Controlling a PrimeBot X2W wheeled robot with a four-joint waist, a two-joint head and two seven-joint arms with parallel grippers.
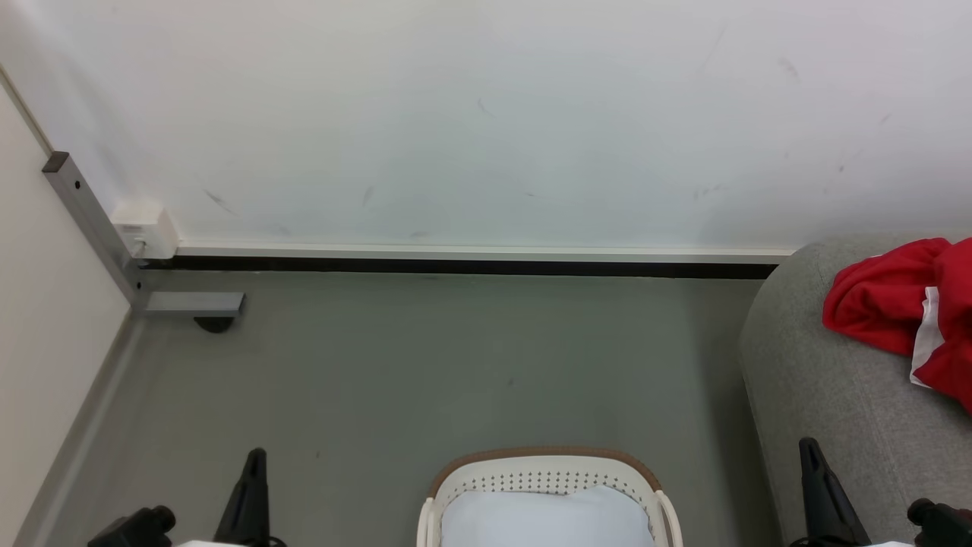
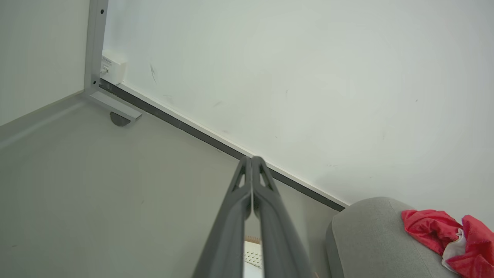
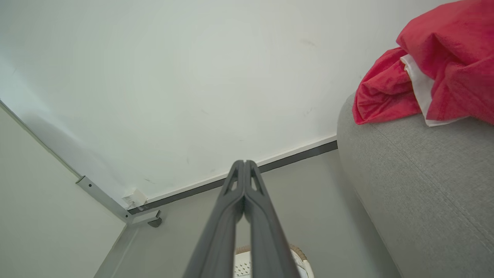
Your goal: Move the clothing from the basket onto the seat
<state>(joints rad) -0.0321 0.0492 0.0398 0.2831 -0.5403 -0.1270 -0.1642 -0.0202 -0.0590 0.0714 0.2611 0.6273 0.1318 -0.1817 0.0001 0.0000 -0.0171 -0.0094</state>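
clothing [image 1: 904, 304]: bright red fabric with a white strip showing, crumpled in a heap on top of the seat at the far right of the head view; touched by neither tool.
seat [image 1: 820, 395]: light grey woven upholstery with a rounded edge, standing on the floor just right of the basket, its far end close to the wall.
basket [image 1: 543, 465]: cream-white with perforated walls and a brown rim band, on the floor at the bottom middle of the head view, between the 2 tools; pale bluish-white surface across the visible interior, nature unclear.
left tool [image 2: 251, 159]: 2 dark fingers pressed together tip to tip, empty, held in the air above the floor left of the basket, pointing toward the wall.
right tool [image 3: 244, 162]: 2 dark fingers likewise pressed together and empty, beside the seat's rounded flank, right of the basket, well apart from the clothing.
floor [image 1: 425, 365]: plain grey.
wall [image 1: 486, 114]: white with faint scuff marks, a dark strip along its foot.
metal post [image 1: 83, 213]: grey, tilted in the left corner of the head view, with a short foot on the floor.
white box [image 1: 144, 228]: small, against the wall just beside the post.
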